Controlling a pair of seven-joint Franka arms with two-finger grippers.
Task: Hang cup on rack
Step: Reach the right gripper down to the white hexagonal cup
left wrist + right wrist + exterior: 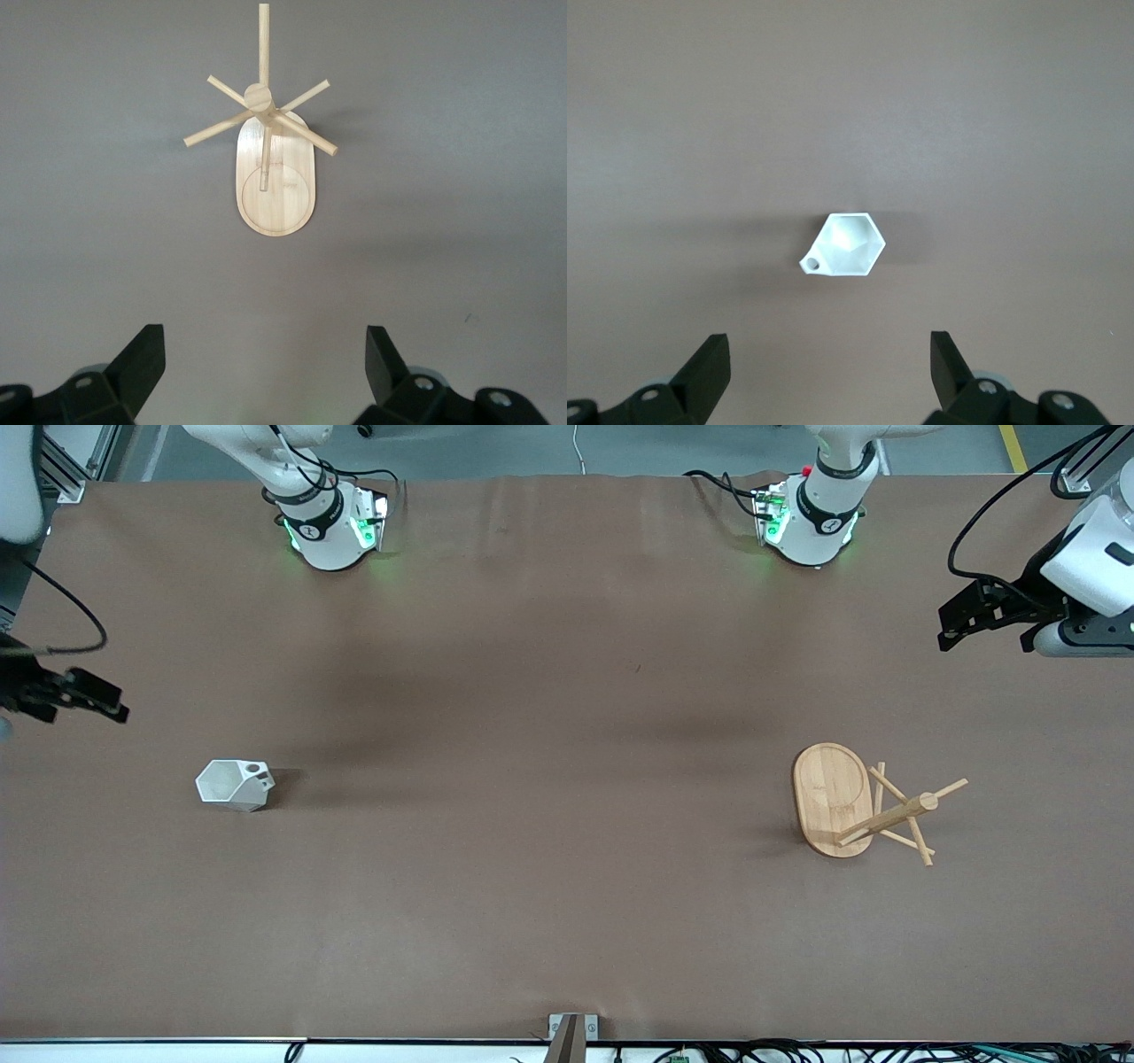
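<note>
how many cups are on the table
1. The small white faceted cup with a pierced side handle stands upright on the brown table toward the right arm's end, apart from the bamboo mug rack.

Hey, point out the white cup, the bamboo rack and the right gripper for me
cup (232,784): front view, on its faceted side wall.
rack (831,793): front view, on a bare part of its oval base.
right gripper (830,372): right wrist view, midway between its open fingertips, above the table.

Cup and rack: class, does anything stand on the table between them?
Nothing visible does. The cup stands toward the right arm's end, the rack toward the left arm's end, with only bare table between. Both grippers, right and left, hang open.
</note>
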